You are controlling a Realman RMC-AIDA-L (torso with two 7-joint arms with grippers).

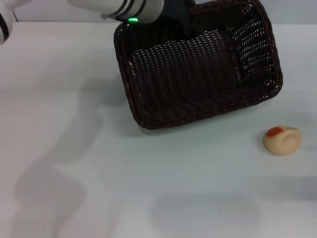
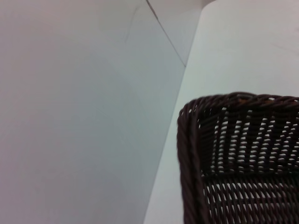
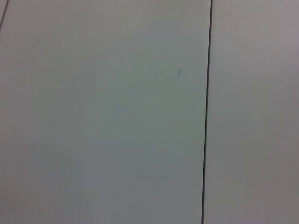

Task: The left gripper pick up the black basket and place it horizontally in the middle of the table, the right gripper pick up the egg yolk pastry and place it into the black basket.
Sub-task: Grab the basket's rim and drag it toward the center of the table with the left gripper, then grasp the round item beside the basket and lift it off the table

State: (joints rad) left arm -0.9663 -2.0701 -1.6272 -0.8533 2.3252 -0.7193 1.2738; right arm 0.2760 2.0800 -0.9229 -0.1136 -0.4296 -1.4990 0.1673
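Observation:
The black basket [image 1: 198, 69] is dark woven wicker and sits tilted on the far middle of the white table [image 1: 99, 163], casting a shadow below it. My left gripper [image 1: 184, 22], a black claw on a silver arm with a green light, is letting go of the basket's far rim. A corner of the basket also shows in the left wrist view [image 2: 243, 163]. The egg yolk pastry [image 1: 282, 140], pale beige with an orange-red patch, lies on the table to the basket's near right. The right gripper is out of view.
The right wrist view shows only a plain white surface crossed by a thin dark seam [image 3: 207, 112]. The table's far edge [image 1: 59, 22] runs behind the basket.

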